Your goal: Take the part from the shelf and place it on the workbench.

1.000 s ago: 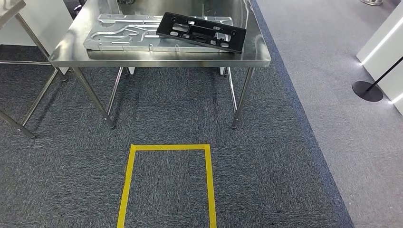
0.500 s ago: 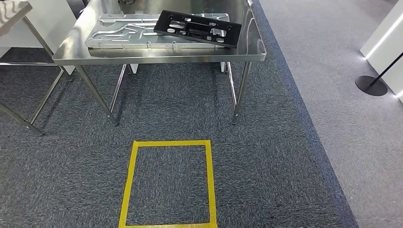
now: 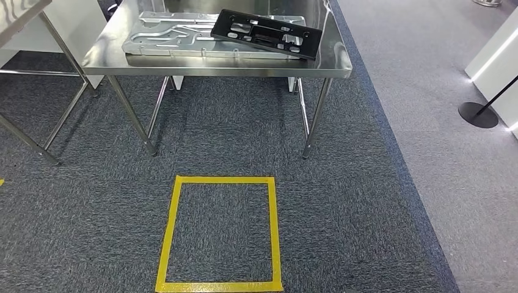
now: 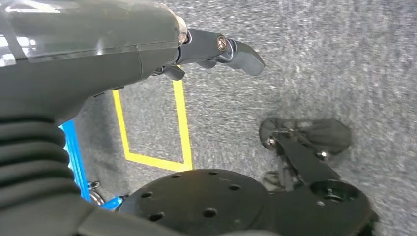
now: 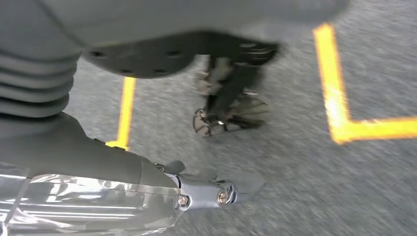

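Already, we are seeing the black plastic part (image 3: 266, 33) lying across the steel table (image 3: 339, 64), its long axis crosswise, well ahead of our left hand (image 4: 147, 54) and right hand (image 5: 147, 177), both hanging empty, finger spread unclear.

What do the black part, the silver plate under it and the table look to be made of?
Black part: probably moulded plastic, matte black with many cut-outs and little glare. Silver plate: likely stamped sheet metal, dull grey with pressed ribs. Table: apparently stainless steel, with a mirror-like top and shiny tube legs.
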Robot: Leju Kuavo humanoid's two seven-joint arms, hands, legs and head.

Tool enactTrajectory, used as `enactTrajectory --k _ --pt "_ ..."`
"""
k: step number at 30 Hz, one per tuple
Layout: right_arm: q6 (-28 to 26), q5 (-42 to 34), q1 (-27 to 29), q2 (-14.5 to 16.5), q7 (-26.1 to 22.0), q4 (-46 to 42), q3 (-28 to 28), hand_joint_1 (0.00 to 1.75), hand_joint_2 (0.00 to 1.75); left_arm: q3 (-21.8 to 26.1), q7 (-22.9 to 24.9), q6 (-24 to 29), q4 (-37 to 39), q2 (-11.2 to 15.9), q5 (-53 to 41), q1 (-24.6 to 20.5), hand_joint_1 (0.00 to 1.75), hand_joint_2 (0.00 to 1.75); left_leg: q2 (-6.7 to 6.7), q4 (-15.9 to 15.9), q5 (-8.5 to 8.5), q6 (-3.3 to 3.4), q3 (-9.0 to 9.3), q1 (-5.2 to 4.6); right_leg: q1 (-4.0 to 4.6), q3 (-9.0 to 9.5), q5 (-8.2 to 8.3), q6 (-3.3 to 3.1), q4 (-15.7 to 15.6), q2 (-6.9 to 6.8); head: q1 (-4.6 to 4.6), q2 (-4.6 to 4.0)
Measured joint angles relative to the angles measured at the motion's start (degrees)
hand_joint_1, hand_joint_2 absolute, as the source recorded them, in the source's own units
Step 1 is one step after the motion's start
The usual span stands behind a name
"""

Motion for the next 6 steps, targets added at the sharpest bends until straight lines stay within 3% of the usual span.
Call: enactTrajectory --k 1,2,4,6 --pt "0.0 -0.17 0.86 0.09 0.24 0.03 0.49 0.0 0.0 -1.17 -0.05 -0.13 -0.68 0.21 1.44 0.01 0.0 0.0 -0.23 0.07 0.1 -0.03 -0.18 -0.08 -0.08 -0.56 -0.19 0.04 1.56 0.05 0.0 0.0" --pt "0.0 -0.29 1.78 0.16 0.48 0.09 0.93 0.0 0.0 -2.26 -0.09 -0.22 -1.44 0.43 2.78 -0.03 0.0 0.0 -0.56 0.17 0.17 -0.12 -0.29 -0.12 -0.15 0.04 0.71 0.03 0.8 0.13 0.0 0.0" --pt "-0.01 -0.54 3.76 0.21 0.91 0.33 1.81 0.0 0.0 -4.38 -0.21 -0.43 -3.25 0.82 5.47 -0.28 0.0 0.0 -1.35 0.54 0.19 -0.41 -0.44 -0.09 -0.34 4.1 4.31 -0.13 -6.42 1.24 0.0 0.0" --pt "-0.03 -0.77 5.18 0.21 1.25 0.57 2.48 0.0 0.0 -6.07 -0.32 -0.63 -4.67 1.1 7.51 -0.56 0.0 0.0 -1.96 1.08 0.07 -0.81 -0.76 -0.19 -0.43 7.29 6.31 -0.28 -12.48 2.91 0.0 0.0"
